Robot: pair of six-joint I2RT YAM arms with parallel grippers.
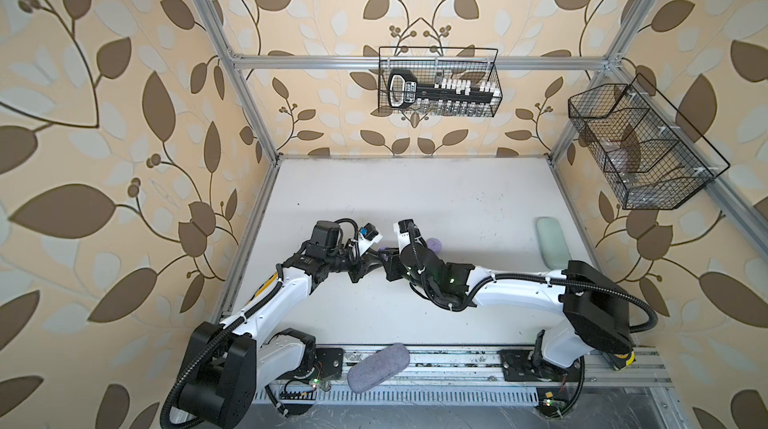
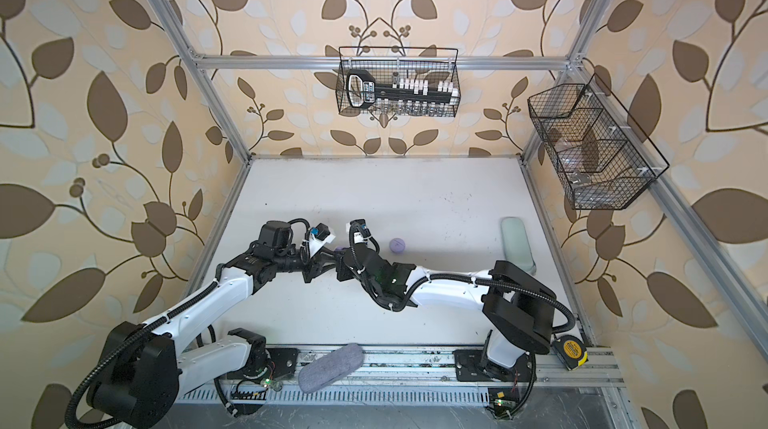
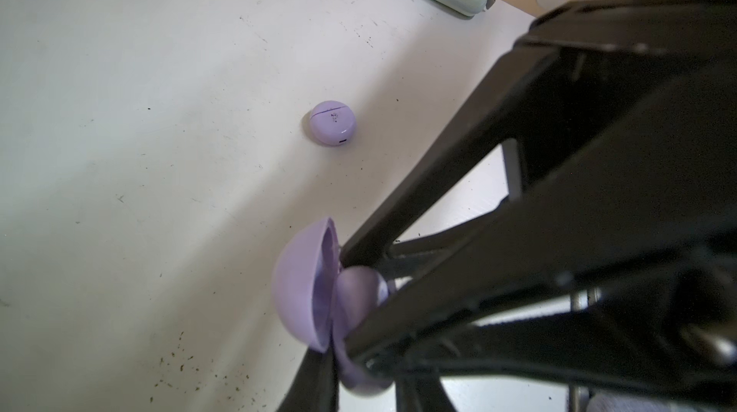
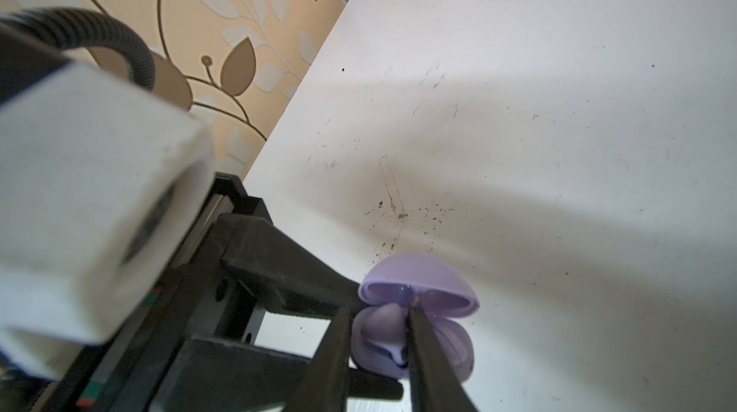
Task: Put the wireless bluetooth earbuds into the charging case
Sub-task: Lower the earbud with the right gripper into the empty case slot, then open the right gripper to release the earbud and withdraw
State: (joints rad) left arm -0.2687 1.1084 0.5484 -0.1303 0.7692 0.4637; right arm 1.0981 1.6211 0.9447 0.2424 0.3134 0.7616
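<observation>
My left gripper point(image 3: 335, 366) is shut on an open lavender charging case point(image 3: 303, 290), holding it above the table near the middle in both top views point(image 2: 340, 248). In the right wrist view the case's lid point(image 4: 418, 274) stands over its base point(image 4: 454, 346). My right gripper point(image 4: 379, 312) reaches in from the other side. Its two thin fingers point(image 4: 422, 350) are shut on a lavender earbud point(image 4: 381, 324) that sits at the base's well. A second lavender case point(image 3: 333, 122), closed, lies on the table beyond point(image 2: 397, 245). I see no other earbuds.
A mint-green oblong case point(image 2: 516, 244) lies by the right table edge. A grey fabric case point(image 2: 331, 366) rests on the front rail, and a yellow tape measure point(image 2: 571, 352) at the rail's right end. Two wire baskets point(image 2: 399, 82) point(image 2: 598, 152) hang on the walls.
</observation>
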